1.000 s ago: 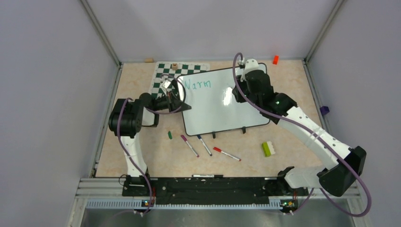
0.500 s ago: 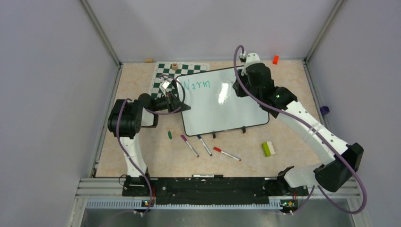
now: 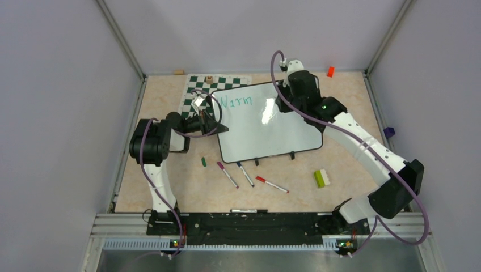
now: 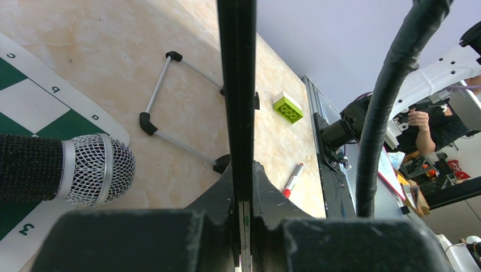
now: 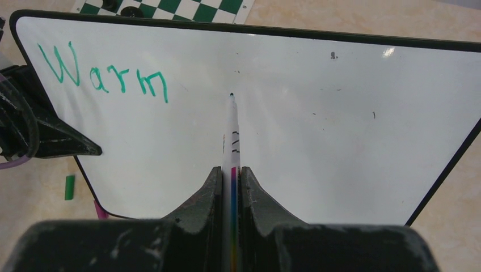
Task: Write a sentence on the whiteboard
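The whiteboard lies tilted on the table, with its two black clips on the near edge. Only the teal-green word "Warm" of the sentence is on it, at the top left; it also shows in the right wrist view. My left gripper is shut on the whiteboard's left rim, seen edge-on between its fingers. My right gripper is over the board's far right part, shut on a white marker. The marker's tip points at bare board right of "Warm"; I cannot tell if it touches.
A green-and-white chess mat lies under the board's far left corner. A green cap and four markers lie near the front edge. A green brick, an orange block and a microphone are also around.
My right arm has moved slightly toward the far edge of the board with the marker. The left gripper and the board have not moved, and no new letters appear.
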{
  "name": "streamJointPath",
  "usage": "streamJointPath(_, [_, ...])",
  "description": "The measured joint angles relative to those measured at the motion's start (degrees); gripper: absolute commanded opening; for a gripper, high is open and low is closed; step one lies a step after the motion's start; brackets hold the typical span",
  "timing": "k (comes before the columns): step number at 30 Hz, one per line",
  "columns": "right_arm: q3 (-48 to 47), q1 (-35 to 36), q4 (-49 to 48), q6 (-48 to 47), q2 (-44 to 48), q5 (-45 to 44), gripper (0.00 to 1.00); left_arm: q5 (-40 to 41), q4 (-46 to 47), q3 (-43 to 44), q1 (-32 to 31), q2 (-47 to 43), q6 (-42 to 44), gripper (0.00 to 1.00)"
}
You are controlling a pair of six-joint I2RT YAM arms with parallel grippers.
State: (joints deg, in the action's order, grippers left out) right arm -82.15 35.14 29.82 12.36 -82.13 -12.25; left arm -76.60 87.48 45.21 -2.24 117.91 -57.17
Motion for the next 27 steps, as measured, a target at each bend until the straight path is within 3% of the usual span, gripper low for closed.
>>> streamJointPath(27, [-3.5,0.0,1.2,-1.3,-6.0,-0.7,0.0,-0.1,0.0,0.2,0.0,0.0,0.0,0.0])
